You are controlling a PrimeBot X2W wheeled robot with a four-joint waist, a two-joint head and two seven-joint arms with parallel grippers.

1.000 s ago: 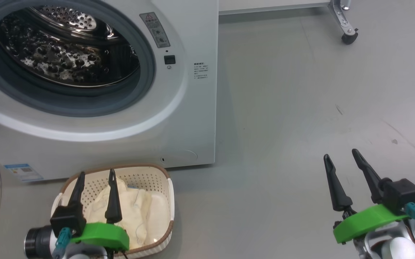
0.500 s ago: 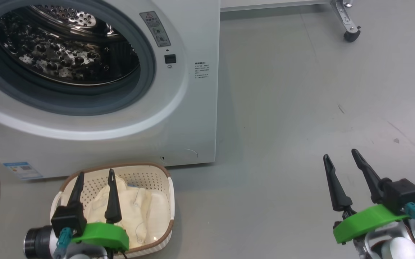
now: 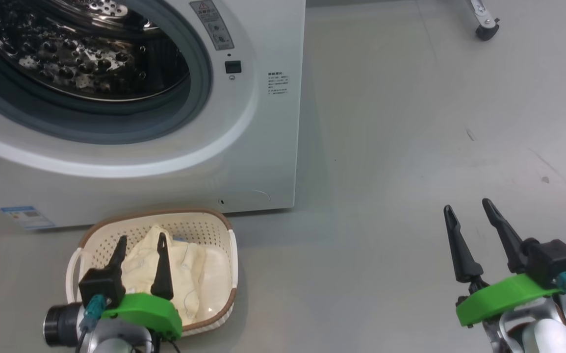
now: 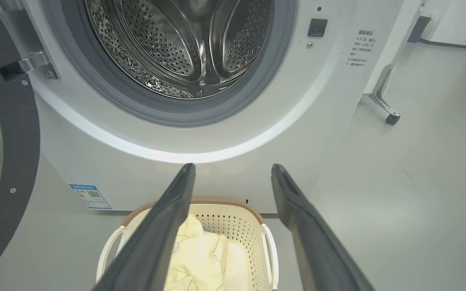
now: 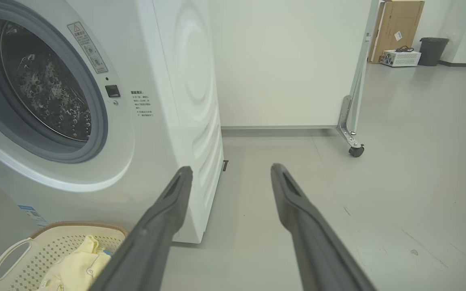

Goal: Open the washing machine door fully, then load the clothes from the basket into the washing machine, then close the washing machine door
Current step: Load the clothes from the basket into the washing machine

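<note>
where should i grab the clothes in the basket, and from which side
I'd pinch the raised fold of the clothes, coming down from above: the basket walls block the sides, and the open left gripper is the nearer one.

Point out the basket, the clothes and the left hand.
basket [image 3: 204, 230]: head view, perforated back wall.
clothes [image 3: 190, 274]: head view, middle of the cream fabric.
left hand [image 3: 142, 236]: head view, midway between its open fingertips.

The grey floor [image 3: 410, 122] is smooth, with a few dark scuffs [image 3: 545, 180]. A white partition panel [image 5: 289, 60] stands on a metal leg [image 5: 348, 129] with a black caster [image 5: 356, 151]. Far back, a cardboard box [image 5: 398, 30] stands by the wall near a dark bin [image 5: 431, 50].
</note>
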